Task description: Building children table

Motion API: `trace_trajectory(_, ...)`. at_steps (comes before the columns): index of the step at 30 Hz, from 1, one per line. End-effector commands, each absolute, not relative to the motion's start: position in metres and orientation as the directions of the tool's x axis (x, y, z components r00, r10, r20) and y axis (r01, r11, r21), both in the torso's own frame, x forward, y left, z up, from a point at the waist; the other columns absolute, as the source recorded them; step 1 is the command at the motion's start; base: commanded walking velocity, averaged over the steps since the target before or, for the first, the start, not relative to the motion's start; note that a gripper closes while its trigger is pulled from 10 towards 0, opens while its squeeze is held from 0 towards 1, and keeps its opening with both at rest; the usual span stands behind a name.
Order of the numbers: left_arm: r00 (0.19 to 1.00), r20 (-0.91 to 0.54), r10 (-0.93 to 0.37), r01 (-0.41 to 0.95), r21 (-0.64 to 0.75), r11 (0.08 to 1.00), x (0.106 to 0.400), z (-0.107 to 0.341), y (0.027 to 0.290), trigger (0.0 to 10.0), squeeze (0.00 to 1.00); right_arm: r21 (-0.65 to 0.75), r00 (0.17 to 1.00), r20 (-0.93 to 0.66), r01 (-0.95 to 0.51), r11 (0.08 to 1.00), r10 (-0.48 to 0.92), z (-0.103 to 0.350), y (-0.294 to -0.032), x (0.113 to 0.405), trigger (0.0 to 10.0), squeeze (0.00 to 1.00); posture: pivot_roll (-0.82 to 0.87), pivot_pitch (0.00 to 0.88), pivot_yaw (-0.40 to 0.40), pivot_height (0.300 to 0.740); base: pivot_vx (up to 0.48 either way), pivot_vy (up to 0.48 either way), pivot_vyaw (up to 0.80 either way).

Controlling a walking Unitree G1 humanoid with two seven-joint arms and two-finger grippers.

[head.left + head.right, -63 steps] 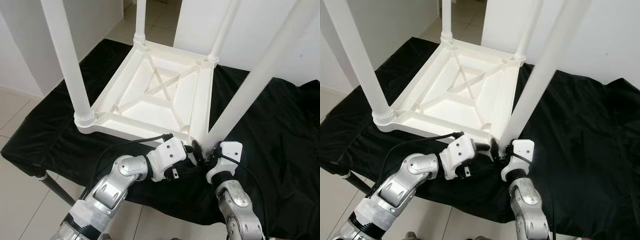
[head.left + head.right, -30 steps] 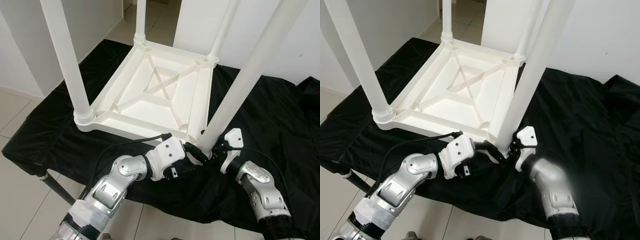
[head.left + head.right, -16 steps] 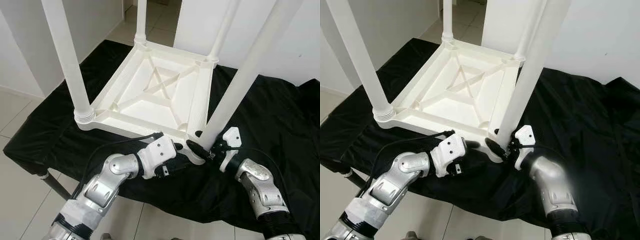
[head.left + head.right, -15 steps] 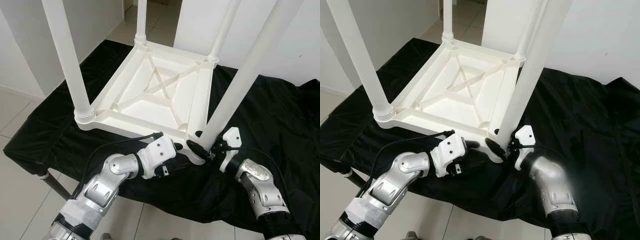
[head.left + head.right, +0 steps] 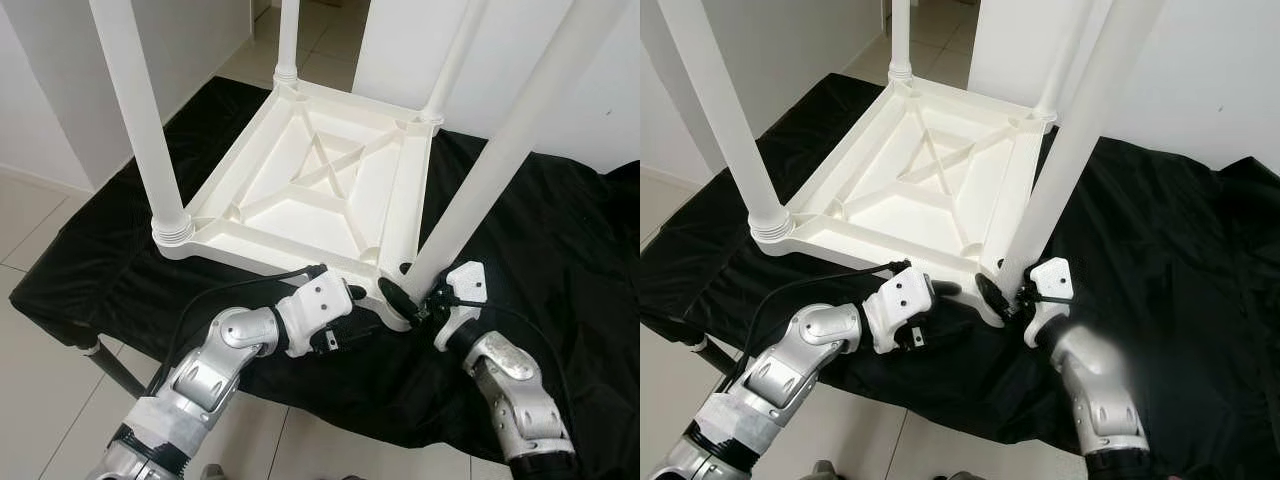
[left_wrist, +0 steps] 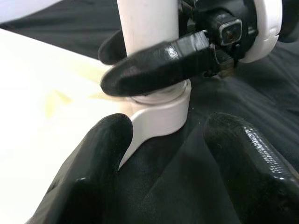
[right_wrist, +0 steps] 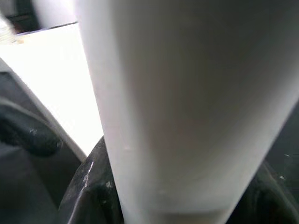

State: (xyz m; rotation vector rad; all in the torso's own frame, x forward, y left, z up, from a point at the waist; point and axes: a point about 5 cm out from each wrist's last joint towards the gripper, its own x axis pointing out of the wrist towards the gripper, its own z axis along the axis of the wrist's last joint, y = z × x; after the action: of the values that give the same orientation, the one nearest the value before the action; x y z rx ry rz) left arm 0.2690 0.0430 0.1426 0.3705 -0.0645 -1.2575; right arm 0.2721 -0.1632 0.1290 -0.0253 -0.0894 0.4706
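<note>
A white plastic children's table [image 5: 320,190] lies upside down on a black cloth [image 5: 560,240], its legs pointing up. My right gripper [image 5: 408,291] is shut on the near right leg [image 5: 490,170] just above its corner socket [image 6: 159,112]. In the right wrist view that leg [image 7: 187,102] stands between the black fingers [image 7: 88,186]. One right finger [image 6: 154,67] crosses the leg in the left wrist view. My left gripper [image 5: 358,305] rests open on the cloth just left of that corner. Its two fingertips [image 6: 93,172] are spread before the socket and hold nothing.
Three more legs stand up at the near left [image 5: 140,120], far left [image 5: 288,40] and far right [image 5: 455,60]. The cloth covers a low stand with a dark metal leg [image 5: 100,360]. Tiled floor [image 5: 30,210] lies to the left, and white walls stand behind.
My left gripper has drawn back leftward from the leg's base. The right gripper has stayed on the leg while its forearm swung out to the right.
</note>
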Motion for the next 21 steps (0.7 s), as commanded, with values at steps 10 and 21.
trace_trajectory(10,0.379,-0.12,-0.918,0.88,0.355,0.317,0.282,0.147,0.041,10.0,0.0,0.035,0.984,0.041,-0.175,0.984,0.173,0.119,-0.157,0.25,10.0,0.0,-0.01,0.117,-0.087,0.74,0.0,0.0,0.0)
trace_trajectory(21,0.364,-0.122,-0.923,0.882,0.363,0.3,0.287,0.151,0.041,10.0,0.0,0.092,1.0,0.023,-0.014,0.996,0.012,0.116,-0.147,0.239,10.0,0.0,-0.01,0.121,-0.084,0.74,0.0,0.0,0.0)
